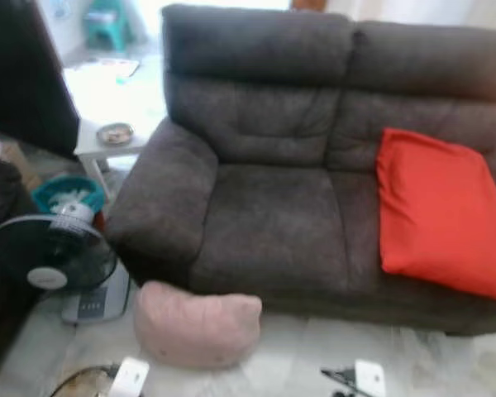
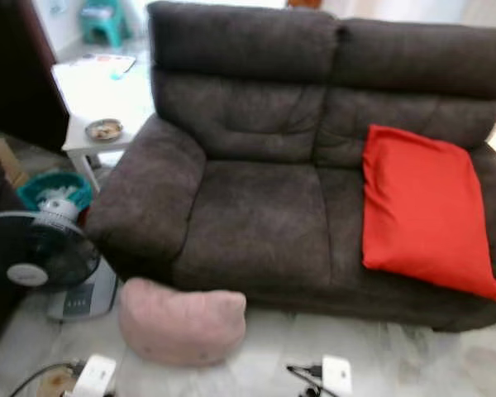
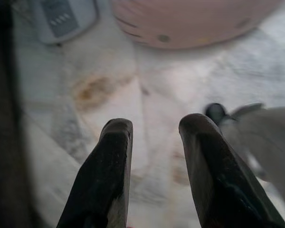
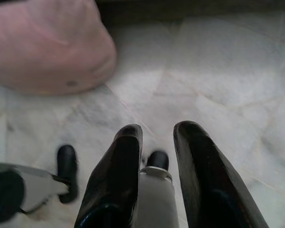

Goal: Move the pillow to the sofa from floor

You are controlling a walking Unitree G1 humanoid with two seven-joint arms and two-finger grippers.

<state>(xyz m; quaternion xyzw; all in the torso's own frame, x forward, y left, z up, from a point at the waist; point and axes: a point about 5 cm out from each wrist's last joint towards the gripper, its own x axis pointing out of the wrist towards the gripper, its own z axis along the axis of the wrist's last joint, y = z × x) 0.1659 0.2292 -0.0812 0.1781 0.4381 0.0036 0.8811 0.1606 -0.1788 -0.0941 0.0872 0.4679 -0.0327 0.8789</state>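
Here, your left gripper (image 3: pixel 154 142) and right gripper (image 4: pixel 156 142) hover low over the floor (image 1: pixel 331 347), fingers parted and empty. Just beyond lies the pink pillow (image 1: pixel 198 322), against the sofa (image 1: pixel 273 231): likely light and squashy, so pinch it from both ends.

A sofa (image 1: pixel 273 207) is set at the far side of the floor (image 1: pixel 314 356), and a cushion (image 1: pixel 438 211) is propped on its right seat. A pillow (image 1: pixel 197 322) is laid on the floor just before the sofa's left half, with a fan (image 1: pixel 54 252) to its left. A small table (image 1: pixel 107 107) is placed farther back, left of the sofa's arm, with a dish (image 1: pixel 115 133) on its near corner.
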